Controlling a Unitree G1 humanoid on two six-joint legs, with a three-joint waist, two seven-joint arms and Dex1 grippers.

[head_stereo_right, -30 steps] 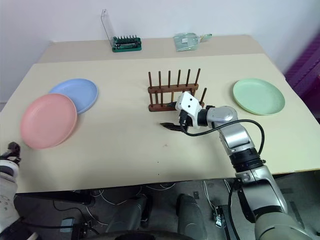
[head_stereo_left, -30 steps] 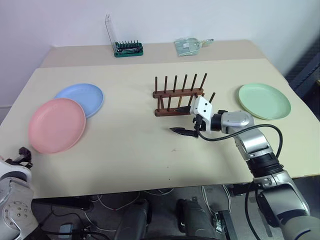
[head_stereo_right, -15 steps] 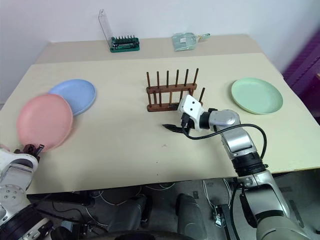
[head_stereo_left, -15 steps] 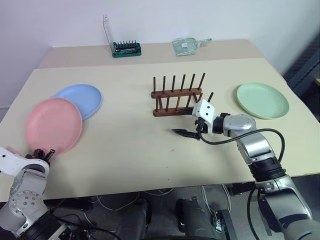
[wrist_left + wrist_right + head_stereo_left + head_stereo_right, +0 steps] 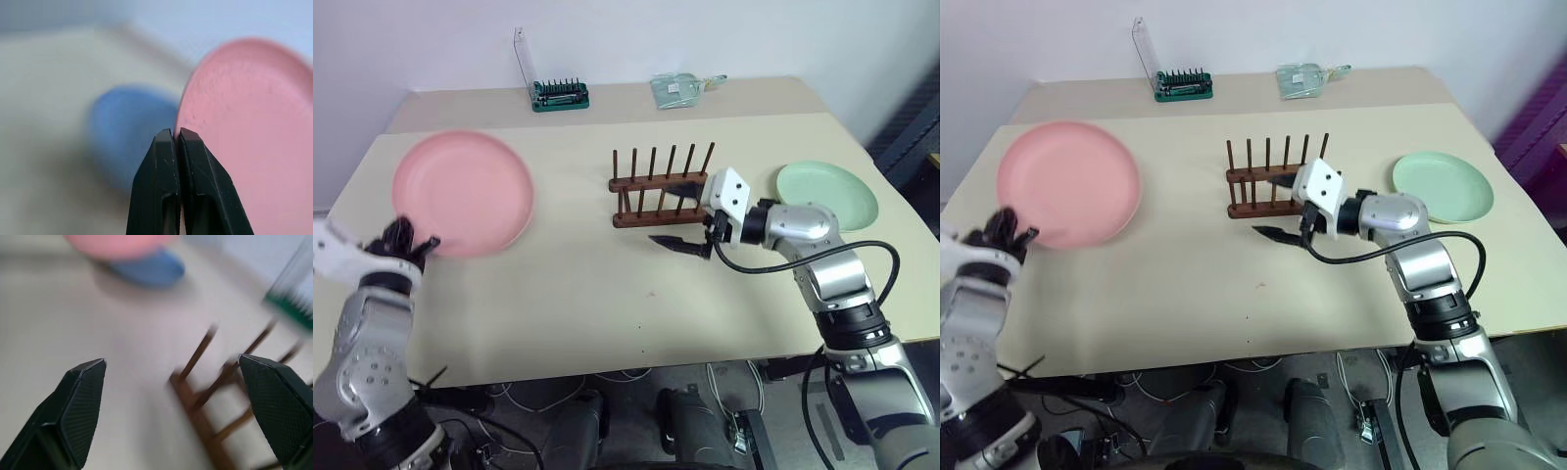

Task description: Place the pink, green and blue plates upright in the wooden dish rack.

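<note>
At left of frame, the left gripper (image 5: 408,242) clamps the rim of the pink plate (image 5: 463,193), held tilted above the table (image 5: 568,284). At centre, the right gripper (image 5: 685,217), fingers wide apart, hovers beside the rack (image 5: 658,186). The green plate (image 5: 826,196) lies at right.

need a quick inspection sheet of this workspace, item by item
surface: beige tabletop, a second table butted against its far edge.
job's things: round pink plate lifted off the table, tilted; round blue plate lying behind it; round green plate flat at the right; dark-brown wooden dish rack at centre, holding no plates.
clutter: green bit set and clear packet on the far table.
grippers: left gripper shut on the pink plate's rim; right gripper open beside the rack.
cables: black cable along the right arm; more under the table.
surroundings: pale wall.
</note>
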